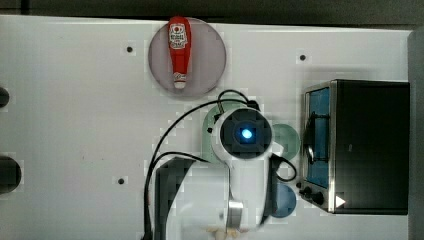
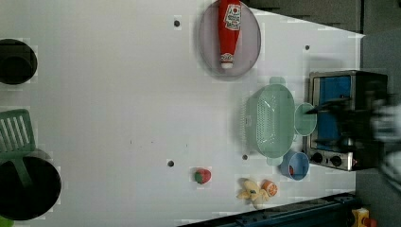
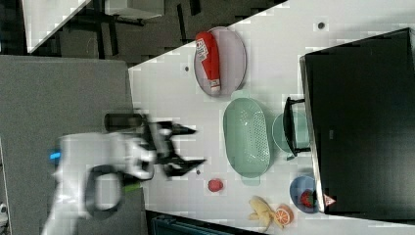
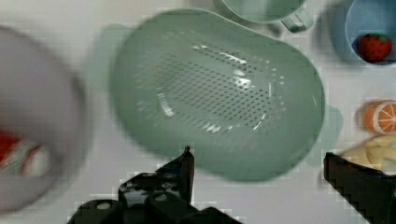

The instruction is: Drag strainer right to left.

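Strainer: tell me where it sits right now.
In the left view the strainer lies on the white table toward the left view's right, just below the grey plate with the ketchup bottle, with the mint mug against its right side.

White Panda arm (image 3: 93, 166) reaches in from the right view's left, end effector (image 3: 193, 147) with black fingers (image 4: 180, 175) spread wide, holding nothing.

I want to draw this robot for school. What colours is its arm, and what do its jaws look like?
The arm is glossy white and rounded, with dark grey joints. A round dark cap on it has a glowing blue light. Thin black cables loop off it. The gripper is black, and its jaws are two pointed black prongs.
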{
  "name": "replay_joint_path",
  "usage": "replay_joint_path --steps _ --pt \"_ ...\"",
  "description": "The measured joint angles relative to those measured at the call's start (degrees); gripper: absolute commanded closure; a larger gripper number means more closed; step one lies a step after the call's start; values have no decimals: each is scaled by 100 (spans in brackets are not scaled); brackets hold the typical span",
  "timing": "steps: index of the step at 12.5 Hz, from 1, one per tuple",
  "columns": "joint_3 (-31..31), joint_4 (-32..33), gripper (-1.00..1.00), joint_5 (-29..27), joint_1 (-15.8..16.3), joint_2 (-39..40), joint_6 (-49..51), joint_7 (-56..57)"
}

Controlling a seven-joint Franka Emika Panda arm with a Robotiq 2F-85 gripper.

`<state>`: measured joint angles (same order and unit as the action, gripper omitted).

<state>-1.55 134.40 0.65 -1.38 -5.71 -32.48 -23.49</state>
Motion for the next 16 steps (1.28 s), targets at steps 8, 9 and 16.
replay_joint_path --steps 8,9,16 --pt "192 671 -100 2 16 1876 -2325 -1439" --pt "194 615 -100 27 42 1888 -2392 -1526" --pt "209 459 -100 -33 355 2565 -3125 -1935"
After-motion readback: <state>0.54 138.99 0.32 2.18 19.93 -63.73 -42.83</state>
